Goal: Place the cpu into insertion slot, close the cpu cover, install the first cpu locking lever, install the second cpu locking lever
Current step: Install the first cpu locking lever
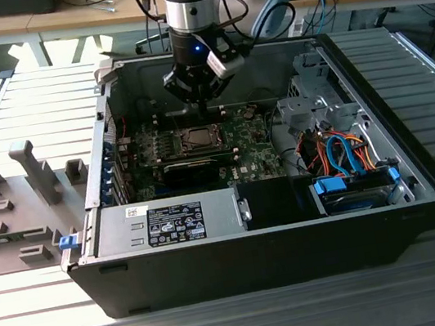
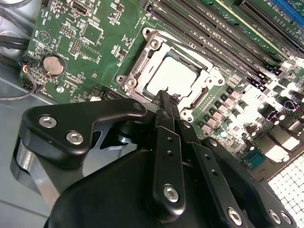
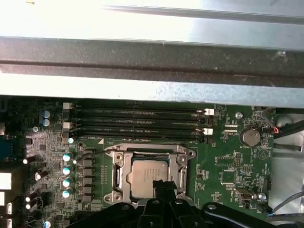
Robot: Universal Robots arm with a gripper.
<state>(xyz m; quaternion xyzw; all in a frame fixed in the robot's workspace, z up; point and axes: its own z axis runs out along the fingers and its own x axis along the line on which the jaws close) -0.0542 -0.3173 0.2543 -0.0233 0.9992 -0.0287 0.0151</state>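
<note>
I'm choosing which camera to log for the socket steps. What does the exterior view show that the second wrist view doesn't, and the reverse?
Exterior view alone: the whole open computer case on a slatted table, the power supply, the orange and blue cables, and grey fixtures at the exterior view's left.

Second wrist view alone: a coin cell battery and the screws at the corners of the cpu cover.

Both: the gripper above the green board, and the cpu lying in the insertion slot with the cover around it.

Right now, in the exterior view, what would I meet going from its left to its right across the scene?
Grey fixture blocks → power supply → cpu in the insertion slot, gripper just above → orange and blue cables.
</note>
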